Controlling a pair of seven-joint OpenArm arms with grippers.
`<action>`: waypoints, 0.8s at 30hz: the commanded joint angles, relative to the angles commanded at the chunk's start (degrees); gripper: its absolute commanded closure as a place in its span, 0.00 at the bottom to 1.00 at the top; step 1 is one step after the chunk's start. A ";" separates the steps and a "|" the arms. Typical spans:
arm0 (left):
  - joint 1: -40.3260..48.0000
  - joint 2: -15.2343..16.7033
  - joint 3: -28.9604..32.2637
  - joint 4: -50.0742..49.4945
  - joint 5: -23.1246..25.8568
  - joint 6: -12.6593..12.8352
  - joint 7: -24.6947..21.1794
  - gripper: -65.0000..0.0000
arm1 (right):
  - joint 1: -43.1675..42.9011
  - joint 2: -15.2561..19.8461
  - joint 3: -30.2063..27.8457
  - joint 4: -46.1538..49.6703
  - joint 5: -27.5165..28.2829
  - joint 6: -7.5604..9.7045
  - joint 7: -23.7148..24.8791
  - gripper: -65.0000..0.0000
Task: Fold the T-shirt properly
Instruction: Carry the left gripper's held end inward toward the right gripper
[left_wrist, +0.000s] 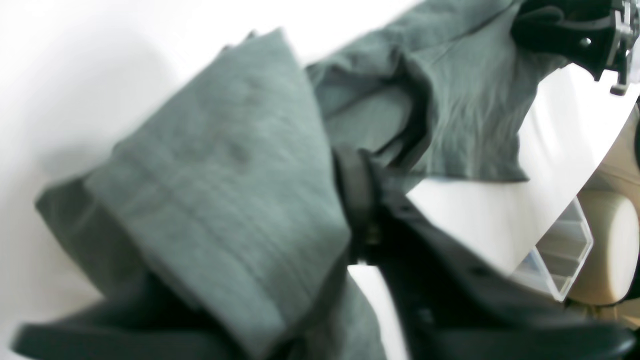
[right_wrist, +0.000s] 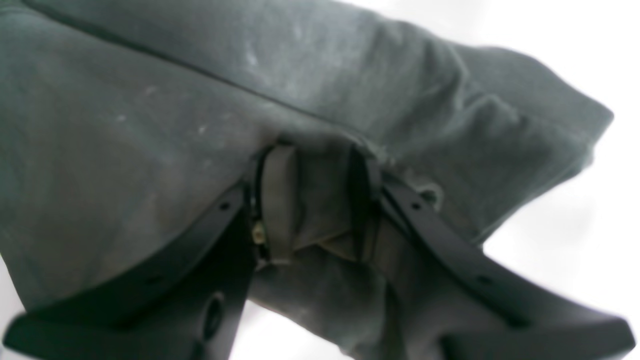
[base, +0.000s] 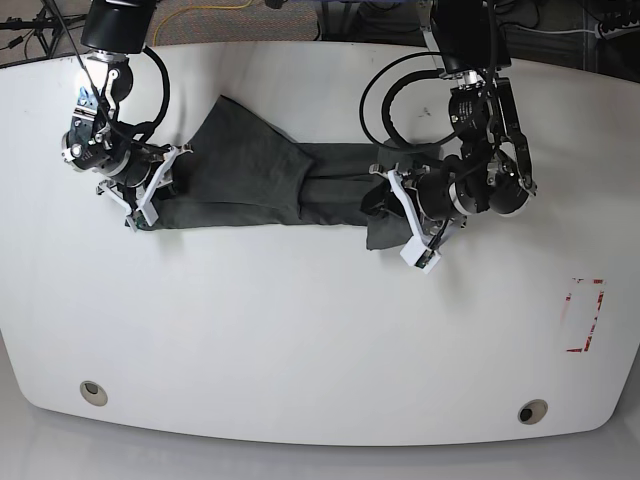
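Grippers, left (base: 385, 205) and right (base: 160, 185), each clamped on T-shirt (base: 250, 175) ends; advise matched, level travel, keeping cloth taut against sagging.

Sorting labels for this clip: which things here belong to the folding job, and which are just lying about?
Part of the job:
- T-shirt
- left gripper, clamped on fabric
- right gripper, clamped on fabric

Just lying about:
- red-outlined marking on the table
- cables

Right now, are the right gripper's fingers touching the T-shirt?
Touching. The right wrist view shows the right gripper with a bunch of the T-shirt pinched between its fingers, cloth pressed against both.
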 joint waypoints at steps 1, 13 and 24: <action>-0.09 0.09 0.00 0.00 0.00 0.62 0.00 0.58 | 0.00 0.00 0.00 0.00 0.00 0.00 0.00 0.75; -4.22 0.69 8.70 0.53 -5.36 12.75 1.05 0.36 | 0.00 0.00 -0.09 0.00 0.00 0.00 0.00 0.75; -5.54 0.53 4.57 1.23 -8.00 12.66 2.77 0.36 | 0.00 0.00 -0.09 0.00 0.00 0.00 0.00 0.75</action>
